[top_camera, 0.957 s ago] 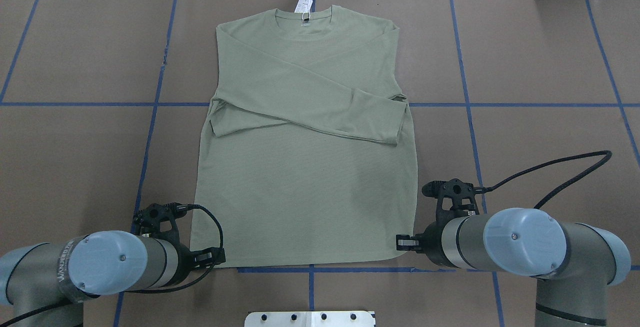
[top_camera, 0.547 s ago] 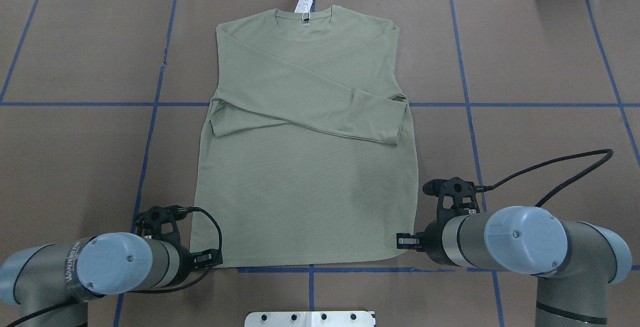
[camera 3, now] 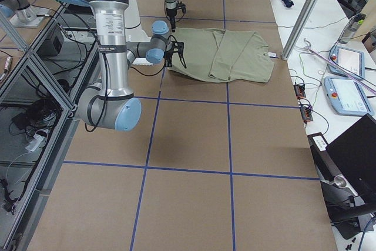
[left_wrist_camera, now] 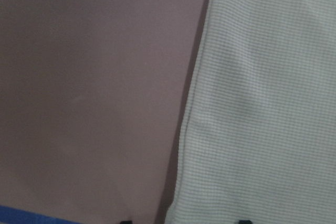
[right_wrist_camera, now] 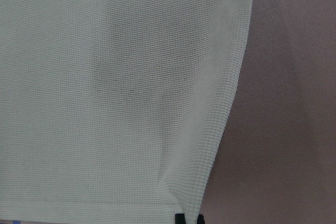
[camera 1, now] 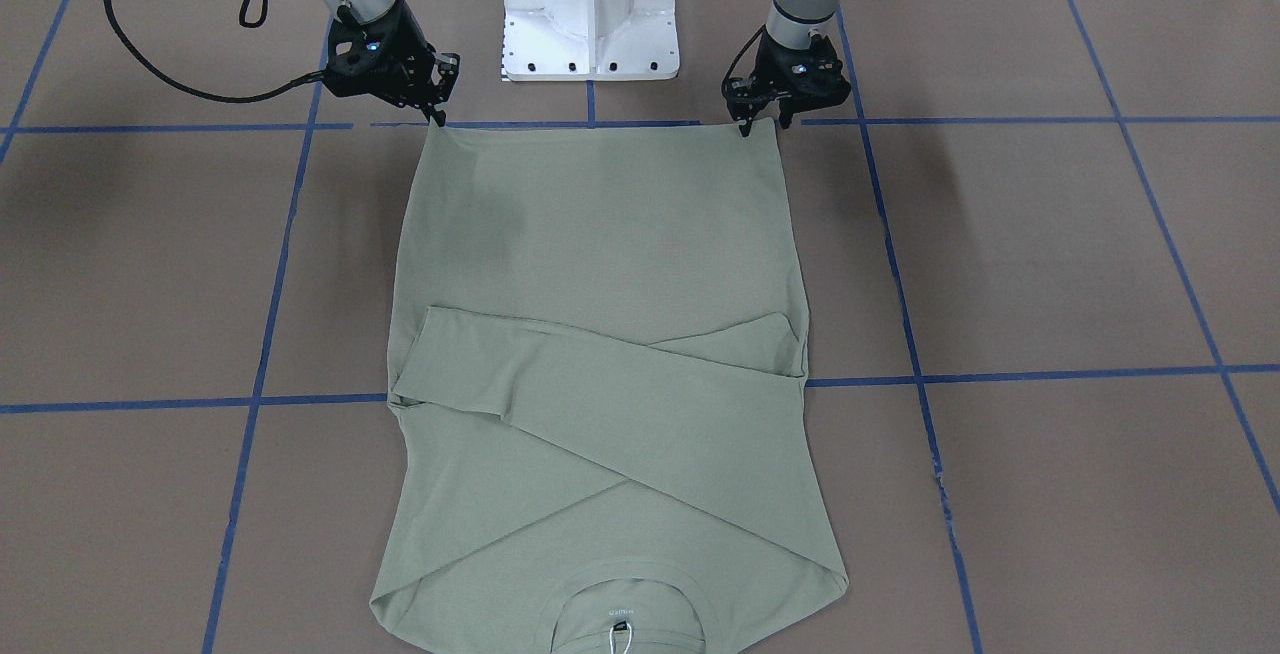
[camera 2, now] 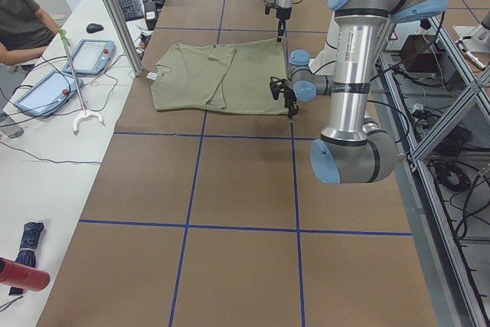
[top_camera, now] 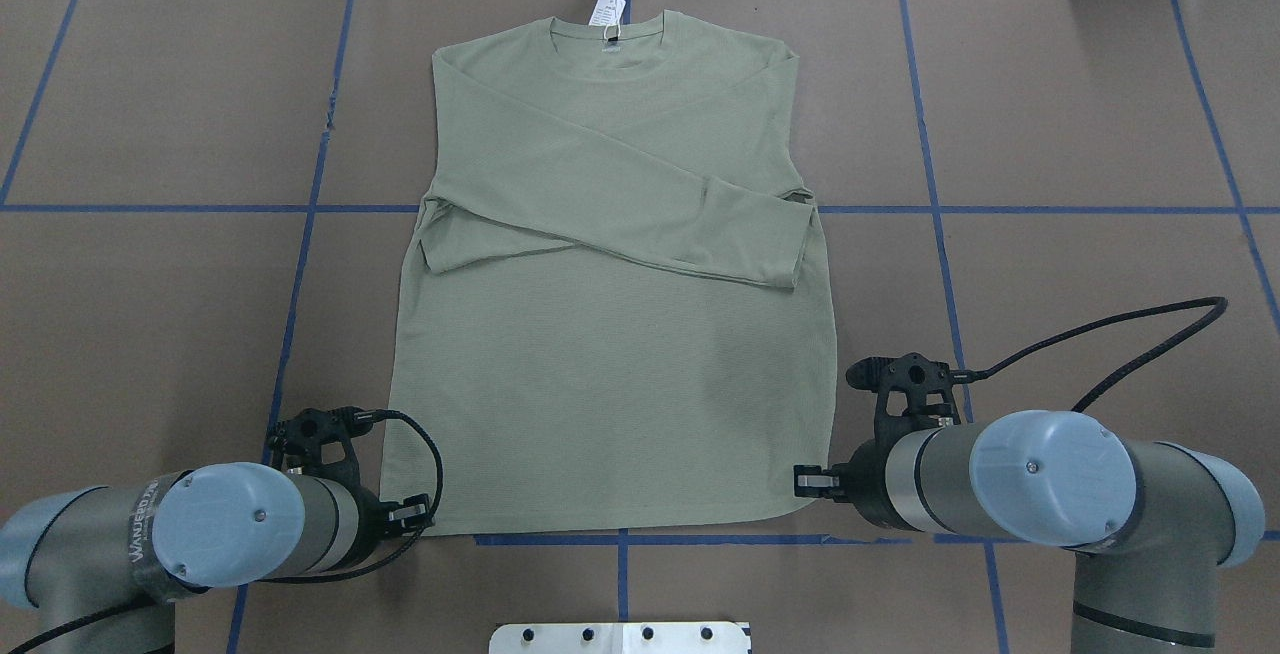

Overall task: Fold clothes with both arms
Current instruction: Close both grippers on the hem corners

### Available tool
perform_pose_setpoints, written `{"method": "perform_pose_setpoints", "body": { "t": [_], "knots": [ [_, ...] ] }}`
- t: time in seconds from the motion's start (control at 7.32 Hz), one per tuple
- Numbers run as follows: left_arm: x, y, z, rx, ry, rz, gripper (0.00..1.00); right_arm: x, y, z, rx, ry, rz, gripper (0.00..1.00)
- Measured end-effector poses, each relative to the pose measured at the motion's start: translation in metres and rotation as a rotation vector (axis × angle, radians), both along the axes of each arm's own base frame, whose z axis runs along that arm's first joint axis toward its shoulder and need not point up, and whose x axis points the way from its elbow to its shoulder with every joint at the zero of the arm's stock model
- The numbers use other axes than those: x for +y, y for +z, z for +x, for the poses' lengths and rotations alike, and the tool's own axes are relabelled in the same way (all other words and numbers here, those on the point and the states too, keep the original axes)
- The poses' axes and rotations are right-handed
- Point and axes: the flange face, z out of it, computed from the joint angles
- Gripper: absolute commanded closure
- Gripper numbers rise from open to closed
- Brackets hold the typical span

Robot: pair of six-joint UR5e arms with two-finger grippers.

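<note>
One shirt [top_camera: 610,374] flat on surface [top_camera: 1080,114], sleeves [top_camera: 640,214] crossed over chest. At hem corners: left hand [top_camera: 412,516] spread, astride side edge; right hand [top_camera: 808,482] pressed together, pinching corner.

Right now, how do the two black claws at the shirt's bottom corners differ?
Left gripper: fingers spread wide across the shirt edge; right gripper: fingers pinched on its corner. The left sits slightly nearer the robot than the right. Both are at the hem.
</note>
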Motion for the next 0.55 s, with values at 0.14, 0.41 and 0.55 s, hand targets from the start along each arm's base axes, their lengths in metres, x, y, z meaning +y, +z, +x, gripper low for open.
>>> {"method": "perform_pose_setpoints", "body": {
  "t": [0.14, 0.41, 0.55],
  "knots": [
    [-0.0015, -0.001, -0.001, 0.002, -0.003, 0.0, 0.51, 0.0, 0.0005, 0.0001, 0.001, 0.0, 0.0, 1.0],
    [-0.0034, -0.0034, -0.0002, -0.002, -0.007, -0.001, 0.74, -0.0008, 0.001, 0.0006, 0.002, 0.001, 0.0, 1.0],
    [-0.0041, -0.0067, 0.0011, -0.005, -0.008, -0.002, 1.0, -0.001, 0.0012, 0.0006, 0.002, 0.001, 0.0, 1.0]
  ]
}}
